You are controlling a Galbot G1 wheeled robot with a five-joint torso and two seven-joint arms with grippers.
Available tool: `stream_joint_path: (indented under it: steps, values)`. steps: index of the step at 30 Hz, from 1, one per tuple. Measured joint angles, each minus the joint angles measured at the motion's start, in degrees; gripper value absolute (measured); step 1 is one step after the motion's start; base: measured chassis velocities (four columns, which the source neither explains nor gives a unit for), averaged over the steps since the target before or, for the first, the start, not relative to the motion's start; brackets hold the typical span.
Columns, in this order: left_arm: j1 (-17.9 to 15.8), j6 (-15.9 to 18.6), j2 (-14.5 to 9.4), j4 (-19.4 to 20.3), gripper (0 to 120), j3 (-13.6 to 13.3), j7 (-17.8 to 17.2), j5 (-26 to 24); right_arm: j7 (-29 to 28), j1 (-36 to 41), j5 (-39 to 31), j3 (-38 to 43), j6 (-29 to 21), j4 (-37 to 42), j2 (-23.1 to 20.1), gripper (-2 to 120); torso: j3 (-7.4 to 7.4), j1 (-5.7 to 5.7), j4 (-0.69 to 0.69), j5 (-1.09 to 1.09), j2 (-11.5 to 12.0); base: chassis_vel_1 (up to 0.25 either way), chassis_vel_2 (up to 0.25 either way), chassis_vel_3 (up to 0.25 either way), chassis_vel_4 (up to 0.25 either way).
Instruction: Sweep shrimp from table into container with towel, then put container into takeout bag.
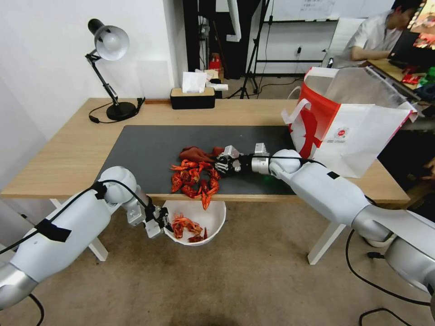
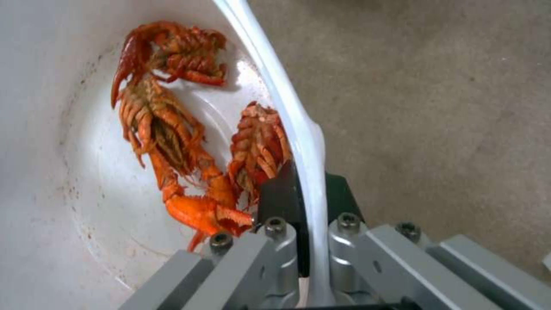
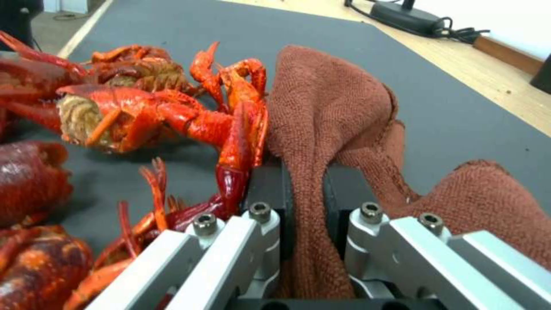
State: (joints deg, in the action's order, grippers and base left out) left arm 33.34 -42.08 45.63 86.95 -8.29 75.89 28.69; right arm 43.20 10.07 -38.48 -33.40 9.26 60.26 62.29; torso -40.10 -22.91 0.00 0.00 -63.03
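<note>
At the centre of the head view, a pile of bright red-orange shrimp (image 1: 195, 179) with claws and curled tails lies on the dark grey mat (image 1: 149, 149) of the long light wood table (image 1: 68, 154), right at the near edge, one piece poking over it. Several are glossy and dark red, others paler orange with ribbed undersides.

The right gripper (image 1: 222, 164) reaches in from the right of the frame and sits against the pile's right side. In the right wrist view its fingers (image 3: 270, 189) are clenched on a fold of the soft rust-red terry towel (image 3: 330, 107), which bunches up on the mat just beside the shellfish and touches a claw.

Below the table edge, in the lower middle of the head view, the left gripper (image 1: 159, 222) holds the round white thin-walled plastic container (image 1: 213, 217) directly under the pile. The left wrist view shows its pads (image 2: 281, 193) pinching the container's rim, which bends slightly at the grasp. A few shrimp already lie inside, on the white bottom.

At the right of the head view, the large white paper takeout bag (image 1: 362, 131) with a red side panel stands open on the table, silvery lining showing.
</note>
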Motion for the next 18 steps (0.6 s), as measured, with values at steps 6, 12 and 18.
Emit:
stream_joint_path:
  steps: [6,12,18]
  values:
    - [1.09,-0.52,-0.26,0.05,0,0.39,0.43,0.00,-0.03,0.28,-0.23,0.06,-0.07,0.71,-0.12,8,0.00,0.00,0.00,0.00,0.00,0.000,0.000,0.000,0.000]
    - [1.27,-0.75,-0.19,-0.02,0,0.52,0.62,0.00,-0.26,0.90,-0.34,0.15,-0.23,2.07,-0.58,8,0.00,0.00,0.00,0.00,0.00,0.000,0.000,0.000,0.000]
    - [0.23,-0.64,0.26,-0.22,0,0.43,0.61,-0.17,-1.00,1.84,-0.52,0.24,-0.81,5.00,-1.65,8,0.00,0.00,-0.01,0.00,0.00,0.000,0.000,0.000,0.000]
